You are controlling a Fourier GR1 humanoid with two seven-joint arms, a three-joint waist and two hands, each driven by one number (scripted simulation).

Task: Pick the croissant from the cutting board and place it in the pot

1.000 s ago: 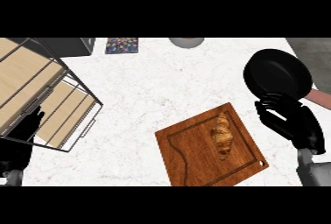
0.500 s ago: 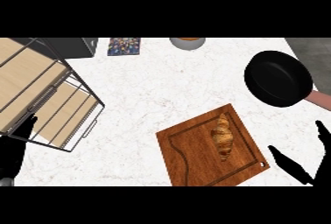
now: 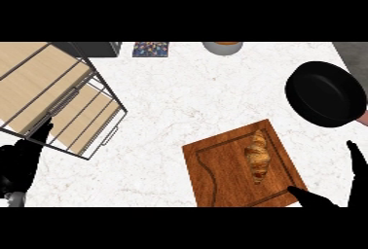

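Croissant (image 3: 257,162) lies on the board (image 3: 215,168), untouched. Right hand (image 3: 354,171) spread open just right of the board; left hand (image 3: 20,160) rests open at lower left. Pot (image 3: 325,94) sits up right (shallow rim). Risk: fingers could shove the croissant sideways rather than grasp it.

left hand (image 3: 20,163) at lower-left edge, open, fingers up, resting. right hand (image 3: 354,175) at lower-right corner, open: fingers straight and pointing up along the right edge, thumb (image 3: 307,197) splayed out to the left, wide gap between thumb and fingers, holding nothing. forearms mostly out of view
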